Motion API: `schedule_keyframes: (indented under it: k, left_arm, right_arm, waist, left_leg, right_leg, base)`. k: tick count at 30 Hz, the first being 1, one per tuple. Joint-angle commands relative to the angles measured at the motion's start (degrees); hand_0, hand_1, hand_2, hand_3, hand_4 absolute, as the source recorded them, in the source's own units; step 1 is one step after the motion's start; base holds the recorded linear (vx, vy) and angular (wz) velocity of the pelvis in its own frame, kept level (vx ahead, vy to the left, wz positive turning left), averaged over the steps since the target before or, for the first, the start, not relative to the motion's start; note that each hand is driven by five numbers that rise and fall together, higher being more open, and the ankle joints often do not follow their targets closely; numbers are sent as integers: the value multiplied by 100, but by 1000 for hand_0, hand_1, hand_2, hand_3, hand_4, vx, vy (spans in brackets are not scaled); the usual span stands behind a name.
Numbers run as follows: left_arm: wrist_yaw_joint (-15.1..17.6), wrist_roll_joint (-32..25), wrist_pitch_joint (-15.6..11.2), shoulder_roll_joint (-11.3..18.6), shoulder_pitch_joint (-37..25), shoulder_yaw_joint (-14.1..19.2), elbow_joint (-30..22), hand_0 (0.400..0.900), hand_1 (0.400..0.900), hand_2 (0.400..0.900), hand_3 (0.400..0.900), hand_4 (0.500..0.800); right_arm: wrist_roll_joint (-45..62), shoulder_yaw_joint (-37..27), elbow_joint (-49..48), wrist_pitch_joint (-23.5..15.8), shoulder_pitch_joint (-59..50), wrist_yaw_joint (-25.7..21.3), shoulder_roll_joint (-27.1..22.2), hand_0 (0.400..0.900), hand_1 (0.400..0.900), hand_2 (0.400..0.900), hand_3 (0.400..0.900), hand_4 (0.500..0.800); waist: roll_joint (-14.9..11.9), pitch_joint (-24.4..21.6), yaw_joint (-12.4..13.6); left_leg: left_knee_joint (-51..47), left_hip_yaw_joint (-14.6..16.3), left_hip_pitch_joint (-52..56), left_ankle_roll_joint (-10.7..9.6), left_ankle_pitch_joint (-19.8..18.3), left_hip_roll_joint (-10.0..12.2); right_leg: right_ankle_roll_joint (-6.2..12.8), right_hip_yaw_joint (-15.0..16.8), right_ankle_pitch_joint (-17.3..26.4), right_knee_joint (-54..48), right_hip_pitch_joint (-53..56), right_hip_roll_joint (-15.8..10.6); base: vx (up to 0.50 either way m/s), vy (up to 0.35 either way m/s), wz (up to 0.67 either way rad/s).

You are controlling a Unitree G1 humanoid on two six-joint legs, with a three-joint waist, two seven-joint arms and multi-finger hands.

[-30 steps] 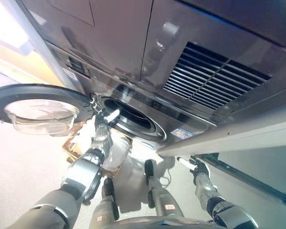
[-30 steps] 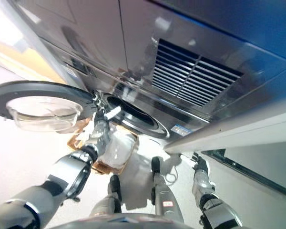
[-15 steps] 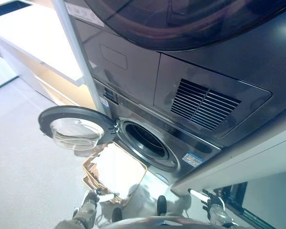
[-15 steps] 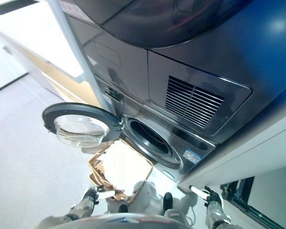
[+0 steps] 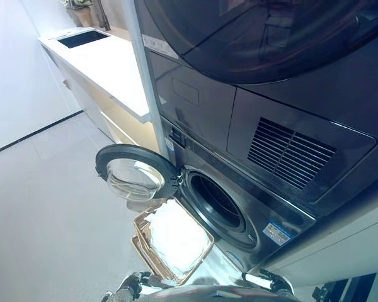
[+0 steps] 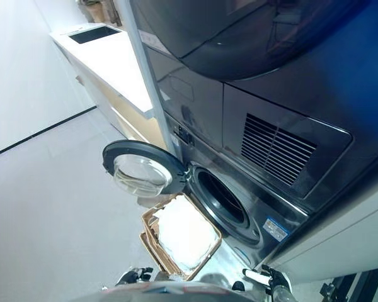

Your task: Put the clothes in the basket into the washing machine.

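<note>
Hidden or cut off: both hands sit at the very bottom edge of the views and are mostly cropped; the inside of the drum is dark and nothing in it can be made out.
Left hand [image 6: 133,275]: only a dark sliver shows at the lower edge, left of the basket's near corner; whether its fingers are spread or curled cannot be told.
Right hand [image 6: 269,277]: low at the bottom edge, right of the basket, below the machine's front; a white-tipped finger [image 6: 255,275] points out straight to the left, the rest is too cropped to read, so its state cannot be told.
Counts: one washing machine, two round doors, one basket, one vent grille, one countertop.
Washing machine [image 5: 252,189]: dark grey front, with one round drum opening [image 5: 215,201] low on it.
Lower door: swung fully open to the left of the opening, glass bowl facing up.
Basket [image 5: 142,242]: woven, tan, on the floor just below the open door and the drum's lower left rim.
Basket contents: white clothes [image 5: 177,238] fill it almost to the rim; single pieces cannot be told apart.
Vent grille [image 5: 290,160]: slatted, on the panel above and right of the drum.
Countertop [image 5: 104,63]: white, running back along the machine's left side, with a dark recess [image 5: 82,39] near its far end.
</note>
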Motion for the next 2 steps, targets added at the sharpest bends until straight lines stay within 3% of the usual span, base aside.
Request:
schedule_keyframes:
  k: [1, 2]
  left_arm:
    - [73, 213, -216, 255, -381, 152, 207, 900, 900, 900, 900, 800]
    - [73, 213, -216, 255, -381, 153, 207, 900, 900, 900, 900, 800]
  right_arm:
    - [-177, 61, 144, -112, -207, 2, 50, 900, 900, 900, 900, 800]
    - [-178, 61, 144, -111, -207, 2, 50, 900, 900, 900, 900, 800]
  waist:
    - [-359, -105, 82]
    - [-359, -103, 82]
  left_leg:
    - [-45, 152, -186, 229, 17, -548]
    - [-45, 153, -185, 230, 17, -548]
  right_leg:
    - [162, 135, -187, 378, -44, -37]
    - [162, 136, -188, 379, -43, -37]
  base:
    - [0, 0, 0]
    - [0, 0, 0]
